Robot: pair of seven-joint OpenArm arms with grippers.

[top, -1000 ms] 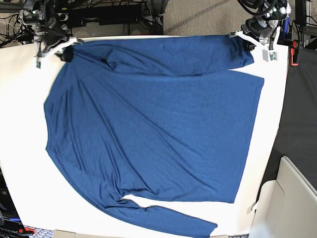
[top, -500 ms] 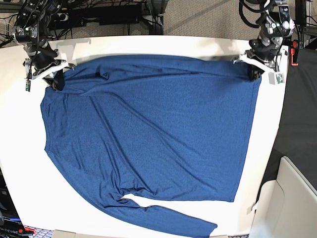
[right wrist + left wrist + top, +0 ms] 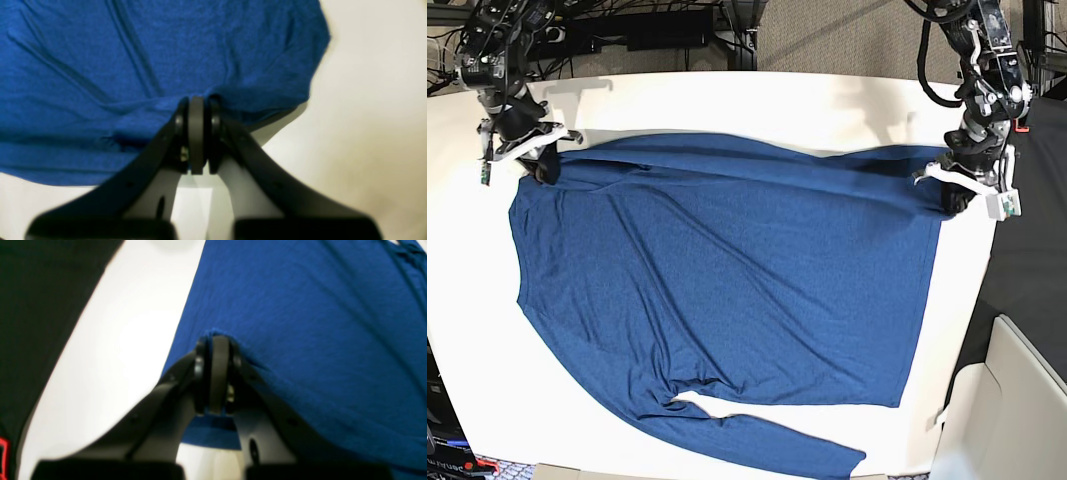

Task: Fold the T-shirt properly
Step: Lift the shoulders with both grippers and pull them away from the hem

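Base view, nearest edge first: one long sleeve of the T-shirt (image 3: pixel 727 290) trails along the near side of the table (image 3: pixel 467 390), split from the body by a thin sliver of white. Beyond it the dark blue body lies spread across most of the table, creased in long diagonal lines. At the far edge a band of fabric is doubled toward the camera, and both hands sit at its two ends. The right hand (image 3: pixel 535 165) is clamped on the corner at this view's left; the left hand (image 3: pixel 955 196) is clamped on the corner at this view's right, just inside the table's side edge.

Both wrist views agree: each pair of jaws is pressed together with blue knit pinched between them, the cloth fanning away from the tips.

By my reading, the step in hand is the first lengthwise fold, carrying the far edge over the body. The next move calls for drawing both corners nearer at an even pace, keeping the span taut, then laying the edge flat before letting go.
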